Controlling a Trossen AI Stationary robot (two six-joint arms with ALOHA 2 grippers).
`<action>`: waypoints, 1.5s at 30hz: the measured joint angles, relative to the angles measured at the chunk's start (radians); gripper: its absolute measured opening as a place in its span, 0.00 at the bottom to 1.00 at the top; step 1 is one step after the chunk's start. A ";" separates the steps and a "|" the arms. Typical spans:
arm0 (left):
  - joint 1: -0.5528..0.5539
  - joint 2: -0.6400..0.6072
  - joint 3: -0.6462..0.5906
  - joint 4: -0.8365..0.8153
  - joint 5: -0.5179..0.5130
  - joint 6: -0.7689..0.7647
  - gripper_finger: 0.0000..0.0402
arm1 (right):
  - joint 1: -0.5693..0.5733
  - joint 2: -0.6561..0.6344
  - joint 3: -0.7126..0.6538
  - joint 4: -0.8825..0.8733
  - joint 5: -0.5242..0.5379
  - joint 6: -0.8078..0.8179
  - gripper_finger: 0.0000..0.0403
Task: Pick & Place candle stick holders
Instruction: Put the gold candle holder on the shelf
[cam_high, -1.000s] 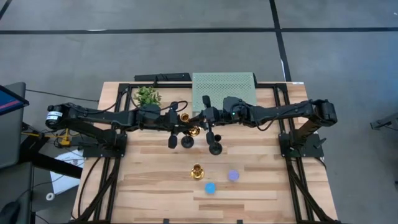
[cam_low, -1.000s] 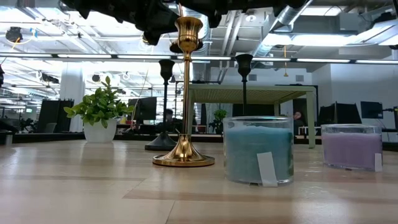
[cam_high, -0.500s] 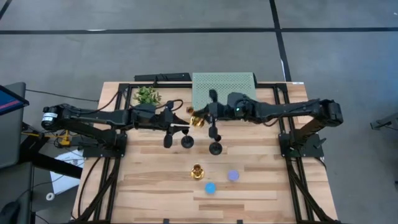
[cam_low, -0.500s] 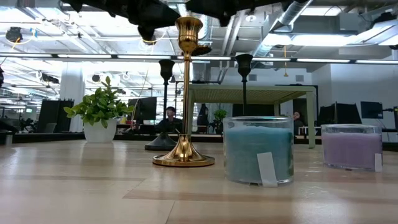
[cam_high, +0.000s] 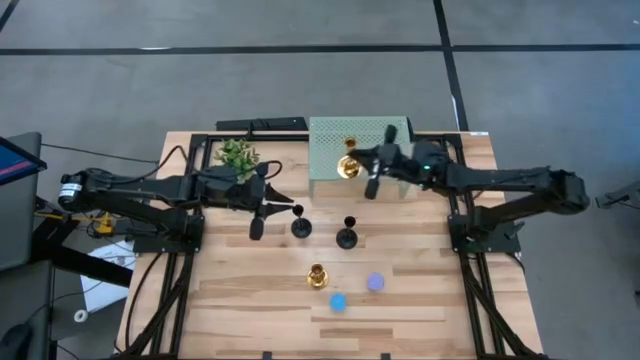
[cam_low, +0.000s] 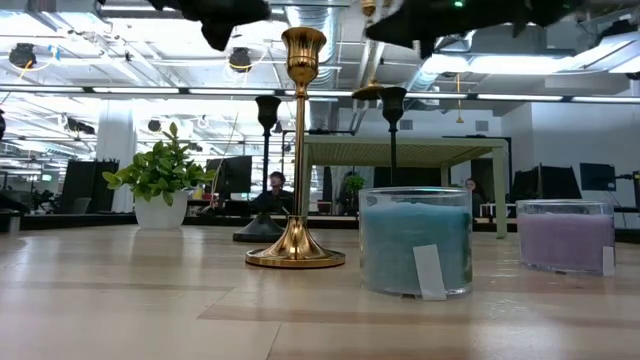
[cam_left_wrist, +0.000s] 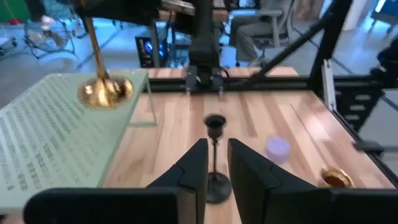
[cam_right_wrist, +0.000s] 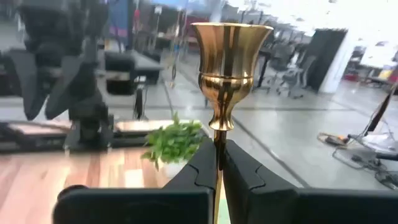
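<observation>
The right hand (cam_high: 372, 172) is clamped on the slim stem of a shiny gold candlestick holder (cam_high: 349, 163), held above the pale green perforated tray (cam_high: 330, 135). The thin pinch could let it tilt or slip. The left hand (cam_high: 262, 215) has its fingers slightly apart, empty, beside a matte black holder (cam_high: 300, 226) on the wooden bench (cam_high: 250, 290).

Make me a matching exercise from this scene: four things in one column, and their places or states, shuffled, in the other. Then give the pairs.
Things:
1. gold candlestick holder in the right gripper
2. gold candlestick holder on the table
3. green potted plant
4. left gripper

Places or states:
A. stands near the blue candle
B. empty, beside a black candlestick holder
C. held over the green perforated platform
D. at the table's far edge, left of the platform

Pairs: 1-C, 2-A, 3-D, 4-B
</observation>
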 joint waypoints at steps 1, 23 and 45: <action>-0.005 -0.006 0.000 -0.006 -0.001 0.000 0.15 | -0.017 -0.027 -0.027 0.014 0.000 0.006 0.00; -0.017 -0.086 -0.021 -0.083 -0.001 -0.009 0.15 | -0.476 0.021 -0.130 0.136 -0.008 0.182 0.00; -0.017 -0.087 -0.056 -0.068 -0.001 -0.008 0.08 | -0.595 0.058 -0.128 0.079 0.031 0.213 0.00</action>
